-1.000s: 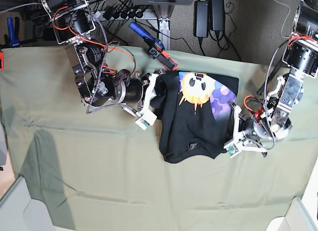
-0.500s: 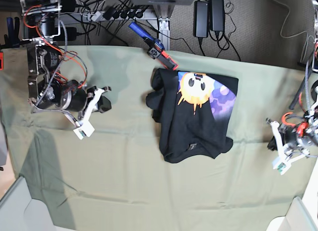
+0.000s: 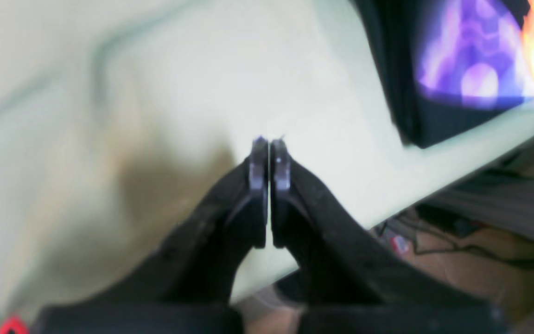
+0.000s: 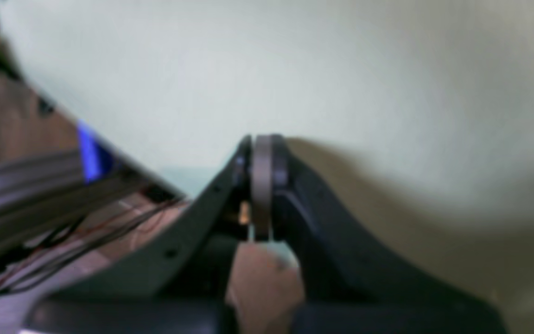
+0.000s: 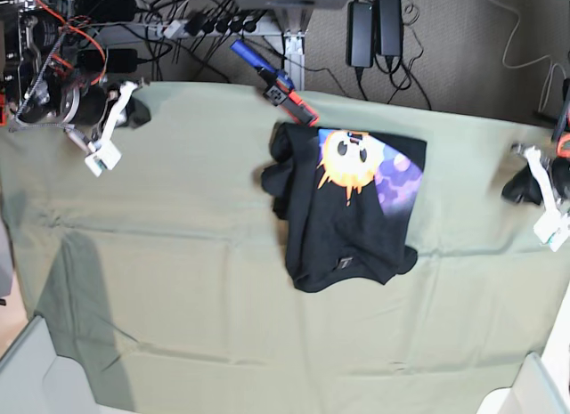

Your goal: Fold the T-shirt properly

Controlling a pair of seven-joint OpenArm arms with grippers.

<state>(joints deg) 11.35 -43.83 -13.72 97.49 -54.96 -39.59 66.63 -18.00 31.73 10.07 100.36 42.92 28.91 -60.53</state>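
The T-shirt (image 5: 350, 209) lies folded into a rough rectangle near the middle of the surface (image 5: 178, 280), toward its far edge, sun-face print and purple patches facing up on its far half, plain black on the near half. A bunched black fold protrudes at its left side in the base view. It rests on the pale green cloth (image 5: 223, 343) that covers the surface.

The right gripper (image 5: 135, 114) sits at the far-left corner in the base view, well apart from the T-shirt, its arm drawn back over the surface edge. Its fingers (image 4: 262, 185) are pressed together with nothing between them.

The left gripper (image 5: 518, 188) is at the right edge in the base view, also well apart from the T-shirt. Its fingers (image 3: 258, 185) are pressed together and empty, above bare cloth; the printed corner of the T-shirt appears at the upper right of the left wrist view.

A blue and red tool (image 5: 276, 83) lies at the far edge, just beyond the T-shirt.
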